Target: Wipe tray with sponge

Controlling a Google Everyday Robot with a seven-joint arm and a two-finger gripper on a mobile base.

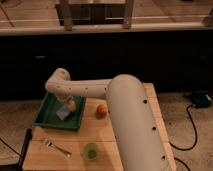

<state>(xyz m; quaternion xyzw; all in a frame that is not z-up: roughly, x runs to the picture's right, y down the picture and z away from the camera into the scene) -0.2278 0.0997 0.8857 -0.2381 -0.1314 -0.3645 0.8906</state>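
The dark green tray [49, 109] lies at the left of the wooden table. The pale blue-white sponge [63, 113] rests inside the tray, toward its right side. My gripper [68, 105] reaches down from the white arm into the tray, right at the sponge's top. The arm's big white link crosses the table from the lower right.
A round orange fruit [101, 110] sits on the table just right of the tray. A small green cup [91, 150] stands near the front edge. A metal fork [56, 147] lies front left. A dark counter runs behind the table. Cables lie on the floor at right.
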